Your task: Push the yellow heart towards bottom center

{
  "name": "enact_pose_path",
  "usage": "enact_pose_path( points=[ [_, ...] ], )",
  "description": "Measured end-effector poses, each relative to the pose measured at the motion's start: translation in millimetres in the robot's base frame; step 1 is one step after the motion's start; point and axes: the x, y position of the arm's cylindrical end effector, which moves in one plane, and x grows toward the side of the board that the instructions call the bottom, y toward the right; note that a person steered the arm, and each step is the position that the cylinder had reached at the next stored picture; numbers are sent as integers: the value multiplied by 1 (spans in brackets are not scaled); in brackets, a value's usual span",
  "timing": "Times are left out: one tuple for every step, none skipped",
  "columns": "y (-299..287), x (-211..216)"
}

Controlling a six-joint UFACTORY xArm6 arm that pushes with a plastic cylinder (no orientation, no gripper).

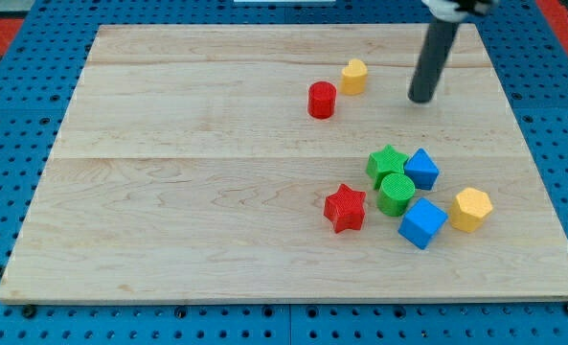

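The yellow heart point(353, 76) lies in the upper middle-right of the wooden board point(169, 192), just right of and above a red cylinder point(322, 100). My tip point(420, 99) rests on the board about 70 px to the right of the yellow heart and slightly below it, not touching any block. The rod rises from the tip toward the view's top.
A cluster sits at the lower right: green star point(387, 163), green cylinder point(396, 193), blue block point(421, 169), blue cube point(421, 222), red star point(345, 208) and yellow hexagon point(470, 209). A blue pegboard surrounds the board.
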Motion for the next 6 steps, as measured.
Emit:
enact_pose_path(
  points=[
    [-41, -43],
    [-102, -11],
    [-109, 66],
    [-80, 120],
    [-87, 112],
    [-103, 45]
  ],
)
